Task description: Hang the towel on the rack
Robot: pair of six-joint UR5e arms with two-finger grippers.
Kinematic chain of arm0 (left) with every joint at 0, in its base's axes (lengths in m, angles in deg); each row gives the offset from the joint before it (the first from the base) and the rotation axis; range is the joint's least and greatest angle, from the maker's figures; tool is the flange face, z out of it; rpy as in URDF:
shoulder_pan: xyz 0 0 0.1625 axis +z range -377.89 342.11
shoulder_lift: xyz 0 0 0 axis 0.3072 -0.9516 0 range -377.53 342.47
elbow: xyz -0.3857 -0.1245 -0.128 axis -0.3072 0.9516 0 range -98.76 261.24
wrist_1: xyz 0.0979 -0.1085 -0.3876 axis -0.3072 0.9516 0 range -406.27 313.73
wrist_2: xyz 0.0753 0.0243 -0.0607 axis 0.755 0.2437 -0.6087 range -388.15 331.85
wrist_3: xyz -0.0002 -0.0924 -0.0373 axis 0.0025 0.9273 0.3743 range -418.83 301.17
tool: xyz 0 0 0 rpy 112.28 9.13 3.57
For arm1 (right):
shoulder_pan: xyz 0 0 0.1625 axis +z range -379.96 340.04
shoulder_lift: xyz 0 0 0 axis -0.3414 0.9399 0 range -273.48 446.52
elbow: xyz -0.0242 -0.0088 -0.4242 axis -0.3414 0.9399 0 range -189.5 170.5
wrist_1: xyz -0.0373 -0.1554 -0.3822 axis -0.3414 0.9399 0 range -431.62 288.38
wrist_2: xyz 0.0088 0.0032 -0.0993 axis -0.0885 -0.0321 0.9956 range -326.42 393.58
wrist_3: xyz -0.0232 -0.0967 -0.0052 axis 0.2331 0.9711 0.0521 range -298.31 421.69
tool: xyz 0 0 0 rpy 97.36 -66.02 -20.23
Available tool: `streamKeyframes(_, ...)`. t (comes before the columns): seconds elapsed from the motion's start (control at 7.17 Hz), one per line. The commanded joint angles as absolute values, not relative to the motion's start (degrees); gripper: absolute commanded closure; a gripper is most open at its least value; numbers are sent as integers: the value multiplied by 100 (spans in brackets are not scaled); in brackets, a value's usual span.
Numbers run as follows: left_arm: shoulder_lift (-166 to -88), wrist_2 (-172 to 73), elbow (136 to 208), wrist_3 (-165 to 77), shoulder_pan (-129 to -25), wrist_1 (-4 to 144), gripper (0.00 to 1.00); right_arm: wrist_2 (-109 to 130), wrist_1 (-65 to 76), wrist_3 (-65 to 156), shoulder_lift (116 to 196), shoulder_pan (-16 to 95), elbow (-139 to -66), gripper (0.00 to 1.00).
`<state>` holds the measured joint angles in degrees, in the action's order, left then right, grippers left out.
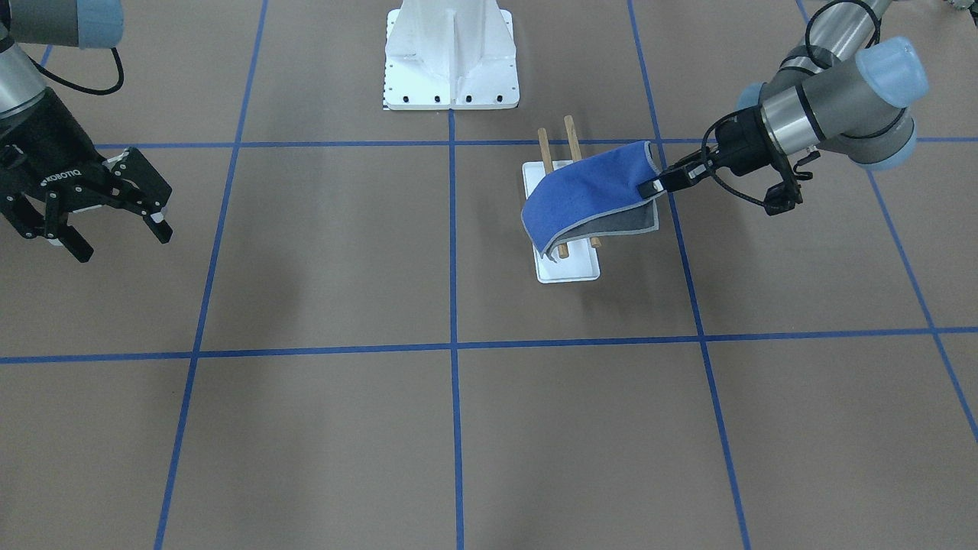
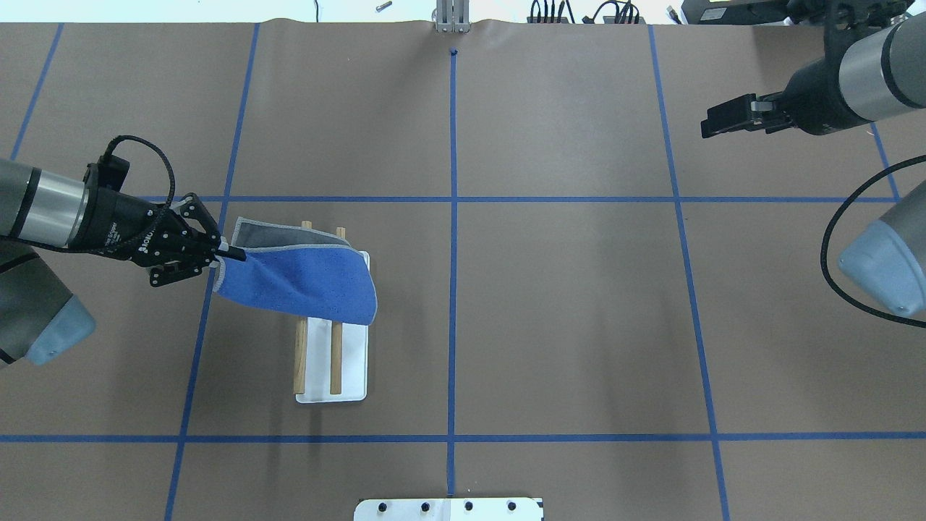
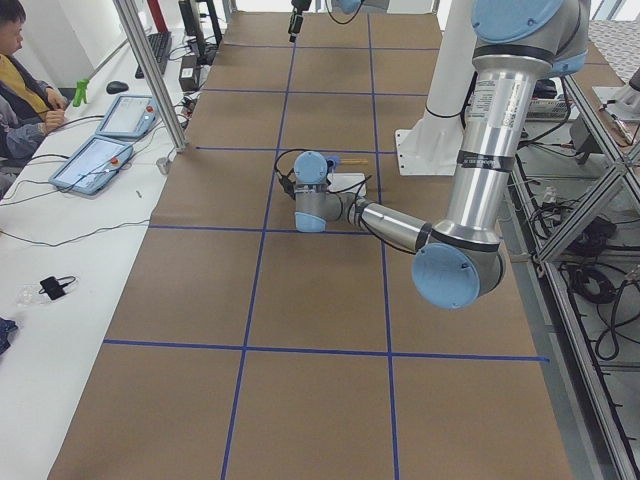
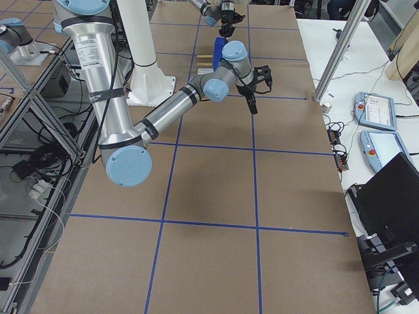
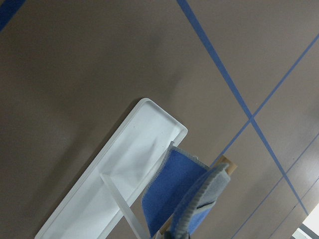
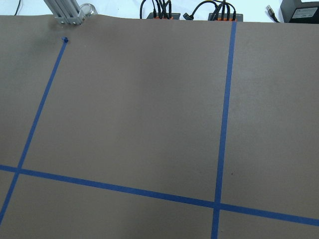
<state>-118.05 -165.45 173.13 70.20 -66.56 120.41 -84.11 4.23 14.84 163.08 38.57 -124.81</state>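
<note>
The blue towel (image 2: 304, 278) lies draped across the far end of the rack, grey face showing along its far edge. The rack's two wooden dowels (image 2: 299, 362) stick out beyond it over the white base plate (image 2: 351, 376). My left gripper (image 2: 228, 253) is shut on the towel's left edge, holding that edge up beside the rack. In the front view it (image 1: 653, 186) grips the towel (image 1: 588, 198) to the right of the dowels (image 1: 544, 145). The left wrist view shows the towel (image 5: 174, 191) hanging over the base plate (image 5: 124, 164). My right gripper (image 1: 122, 243) is open and empty, far away.
The large white bolted pedestal (image 1: 451, 53) stands at the robot's edge of the table, also in the overhead view (image 2: 448, 509). Blue tape lines (image 2: 453, 217) cross the brown table. Operators and tablets sit beyond the table's far side (image 3: 100, 160).
</note>
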Motion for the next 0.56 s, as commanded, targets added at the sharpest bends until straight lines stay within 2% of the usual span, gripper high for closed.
streamKeyframes(0.0, -11782, -16509, 17046, 7020, -6658, 12212, 2, -8411, 414, 1484, 16299, 3857, -12455, 0)
streamKeyframes(0.42, -11685, -16474, 16949, 7020, -6815, 12213, 1, -8463, 440, 1484, 16316, 3892, -12385, 0)
